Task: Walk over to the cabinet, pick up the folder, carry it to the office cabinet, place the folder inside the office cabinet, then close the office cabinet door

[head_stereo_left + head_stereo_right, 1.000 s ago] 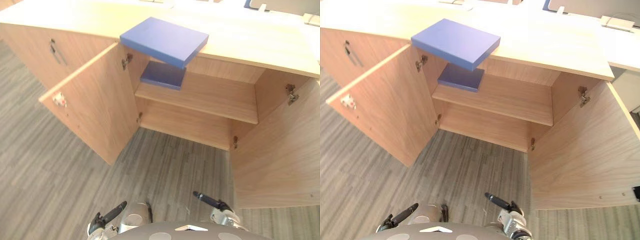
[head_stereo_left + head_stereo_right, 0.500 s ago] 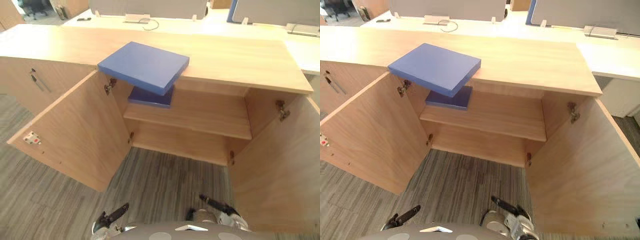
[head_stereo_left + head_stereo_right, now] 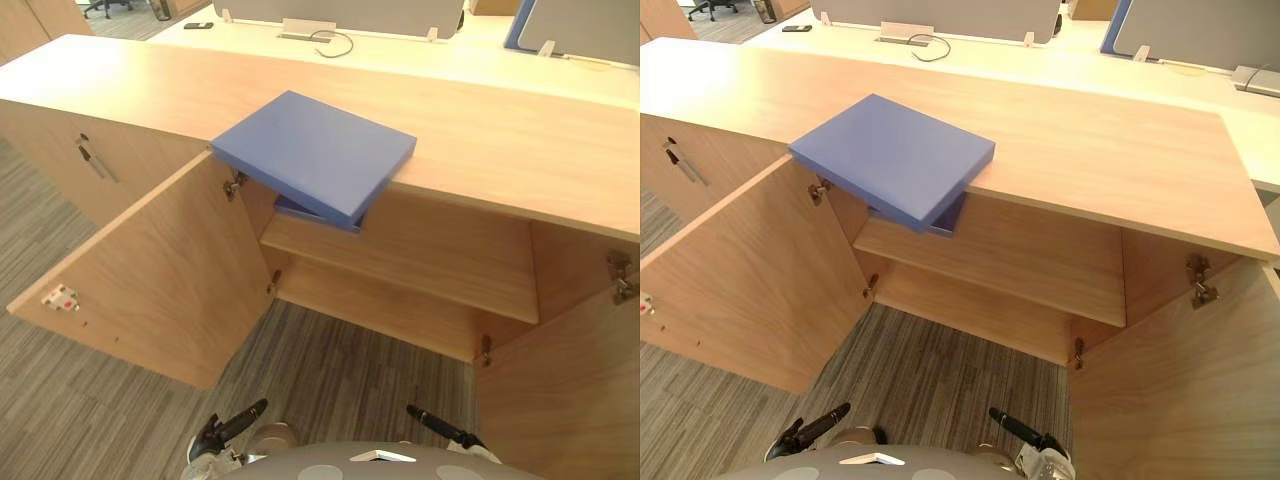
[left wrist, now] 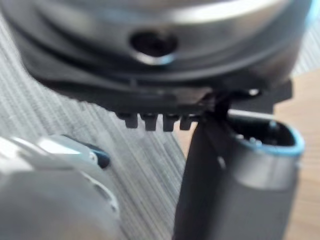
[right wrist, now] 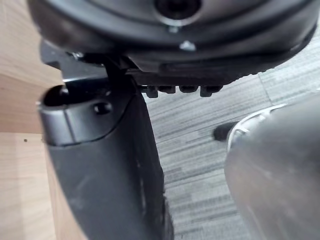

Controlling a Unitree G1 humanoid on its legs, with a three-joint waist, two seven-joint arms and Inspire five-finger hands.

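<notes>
Folder (image 3: 315, 152), blue, lies flat on cabinet top (image 3: 520, 150), near edge overhanging the open left door (image 3: 160, 270). Another blue item (image 3: 305, 211) sits on the shelf (image 3: 430, 265) below. Right door (image 3: 1180, 380) is open too. Grey striped carpet (image 3: 330, 380); white desks (image 3: 400, 45) far behind. Left hand (image 3: 228, 428) and right hand (image 3: 440, 427) hang low, fingers straight, empty.

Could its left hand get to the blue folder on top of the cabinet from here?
Probably, yes: the left hand hangs low, but nothing stands between it and the folder, which overhangs the front edge of the cabinet by the open door.
</notes>
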